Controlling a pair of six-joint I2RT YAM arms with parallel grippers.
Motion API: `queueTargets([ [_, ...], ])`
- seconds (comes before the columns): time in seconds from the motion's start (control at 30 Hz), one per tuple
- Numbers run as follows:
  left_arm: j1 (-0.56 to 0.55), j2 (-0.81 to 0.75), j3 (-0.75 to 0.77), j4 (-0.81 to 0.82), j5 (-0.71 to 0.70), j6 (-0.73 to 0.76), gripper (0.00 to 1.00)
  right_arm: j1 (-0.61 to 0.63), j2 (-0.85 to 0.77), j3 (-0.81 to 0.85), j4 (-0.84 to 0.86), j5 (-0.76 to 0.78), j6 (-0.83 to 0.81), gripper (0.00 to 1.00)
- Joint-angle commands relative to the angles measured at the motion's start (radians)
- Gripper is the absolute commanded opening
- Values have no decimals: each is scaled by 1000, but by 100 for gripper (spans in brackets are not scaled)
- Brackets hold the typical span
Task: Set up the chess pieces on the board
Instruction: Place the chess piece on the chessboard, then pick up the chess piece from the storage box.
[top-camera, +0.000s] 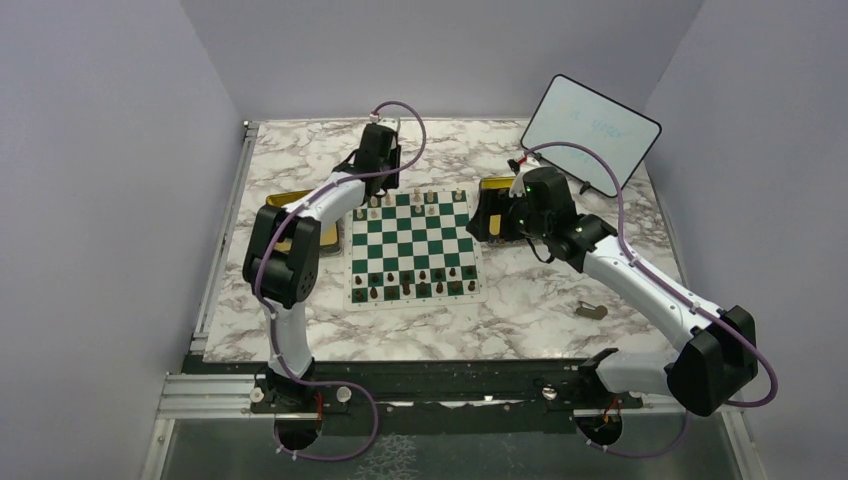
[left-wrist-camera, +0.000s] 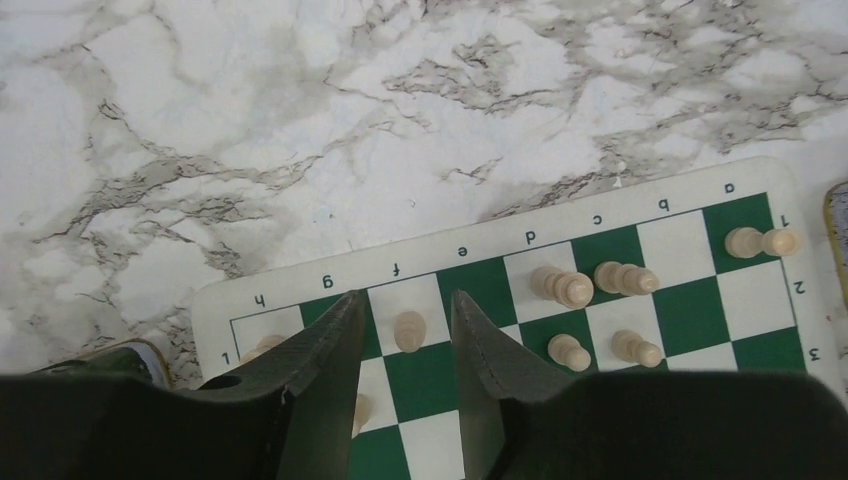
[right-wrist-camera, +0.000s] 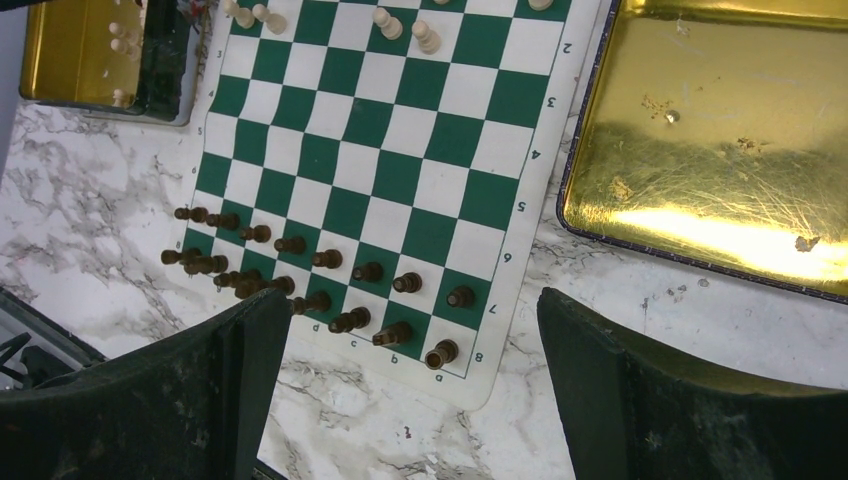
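Board: one green-and-white board (top-camera: 412, 245) lies flat in the middle of the counter (top-camera: 520, 330).
Dark pieces: I count eight dark pieces (right-wrist-camera: 325, 258) in the inner row at the board's near edge. The outer row is too crowded to count.
Cream pieces: at least seven cream pieces (left-wrist-camera: 562, 287) stand on the board's two far rows.
Left jaws: over the board's far edge, parted and empty, above the cream pieces.
Right jaws: spread wide, holding nothing, right of the board.
Trays: two gold ones, the left tray (right-wrist-camera: 70, 50) holding a few cream pieces, the right tray (right-wrist-camera: 720, 150) just beside the board's right edge.
Open room: the board's middle rows.
Nearby: a white panel (top-camera: 592, 130) beyond the board's far right corner; a small tan object (top-camera: 591, 310) right of its near corner.
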Motion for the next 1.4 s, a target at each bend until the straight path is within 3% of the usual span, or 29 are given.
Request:
queueTargets([
  [0.0,-2,-103,45,-72,-34,-23,39,-6,-31,12,-8,15,-1,100],
  [0.17,27,-192,21,-129,-81,-63,39,-6,-33,-1,14,-2,6,100],
  [0.6,246,-390,-198,-122,-113,-145,36,-6,-21,-4,33,-28,12,100],
  [0.93,352,-387,-315,-136,-56,-131,35,-6,-23,-15,43,-36,16,100],
  [1.23,361,-282,-300,-149,1,-117,35,-7,-31,-13,41,-33,16,100],
  [1.37,389,-260,-282,-206,-45,-141,35,-6,-35,-16,38,-30,16,100],
])
